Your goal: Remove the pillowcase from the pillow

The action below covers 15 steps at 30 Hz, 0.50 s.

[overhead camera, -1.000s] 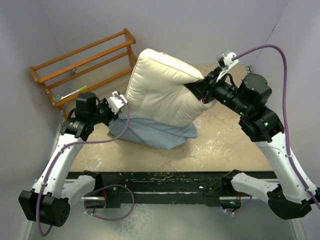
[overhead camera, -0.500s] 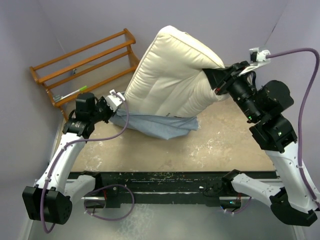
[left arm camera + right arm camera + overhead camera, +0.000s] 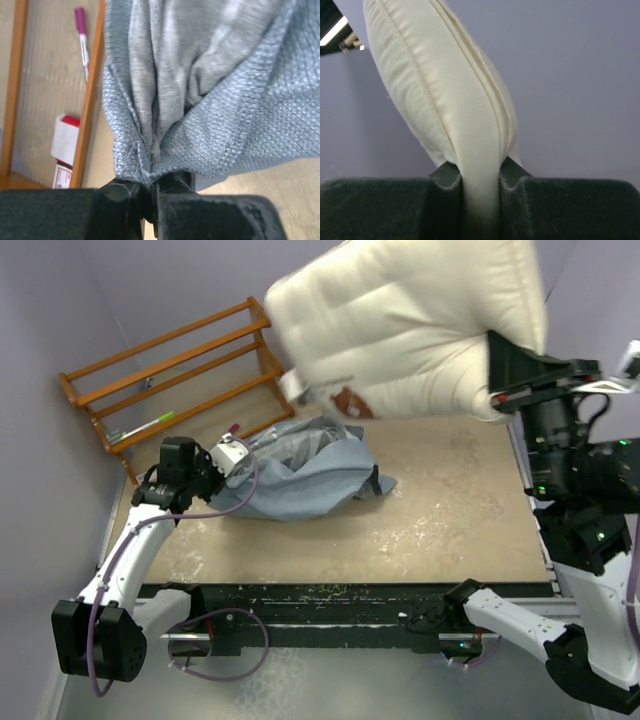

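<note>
Your right gripper (image 3: pixel 480 172): clamped on the pillow (image 3: pixel 410 325), which juts out past its fingers. Your left gripper (image 3: pixel 152 186): pinching the pillowcase (image 3: pixel 300 475), heaped just ahead of it.

Cream pillow (image 3: pixel 410 330) with faint quilted stitching. Blue-grey pillowcase (image 3: pixel 300 475), one face a fine dotted weave, the other a paler, smoother grey. Orange-brown wooden rack (image 3: pixel 170 365) at far left, with a white pen (image 3: pixel 81 30) capped in magenta. Mottled tan table (image 3: pixel 450 510). Plain lavender walls (image 3: pixel 150 280).
</note>
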Available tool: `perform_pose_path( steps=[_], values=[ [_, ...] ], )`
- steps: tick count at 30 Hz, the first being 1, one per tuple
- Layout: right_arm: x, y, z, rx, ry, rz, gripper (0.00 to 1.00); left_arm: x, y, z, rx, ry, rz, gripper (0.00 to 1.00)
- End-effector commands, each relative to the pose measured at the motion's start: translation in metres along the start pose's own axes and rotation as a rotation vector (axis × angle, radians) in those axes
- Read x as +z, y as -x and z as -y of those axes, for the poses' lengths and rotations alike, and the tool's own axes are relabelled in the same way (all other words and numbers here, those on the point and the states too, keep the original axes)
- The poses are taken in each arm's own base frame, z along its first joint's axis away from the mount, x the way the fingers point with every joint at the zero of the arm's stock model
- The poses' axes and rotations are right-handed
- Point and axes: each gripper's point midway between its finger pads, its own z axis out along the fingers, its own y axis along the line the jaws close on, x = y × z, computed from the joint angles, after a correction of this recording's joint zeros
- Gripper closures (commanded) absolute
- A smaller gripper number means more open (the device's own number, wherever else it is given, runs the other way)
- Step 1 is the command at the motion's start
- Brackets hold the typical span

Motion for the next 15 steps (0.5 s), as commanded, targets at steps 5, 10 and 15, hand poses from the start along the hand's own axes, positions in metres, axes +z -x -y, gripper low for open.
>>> perform_pose_path(
  steps=[5,10,15],
  values=[
    [-0.039,0.145,0.013,0.101,-0.112,0.47,1.0,-0.02,0.011,-0.022,0.033,0.09,0.008,1.0],
    [-0.014,0.087,0.017,0.041,-0.117,0.32,1.0,-0.048,0.08,-0.03,-0.032,0.036,0.178,1.0],
    [0.014,0.029,0.011,-0.04,-0.073,0.15,1.0,-0.039,0.132,-0.005,-0.076,-0.076,0.182,0.96]
  ],
)
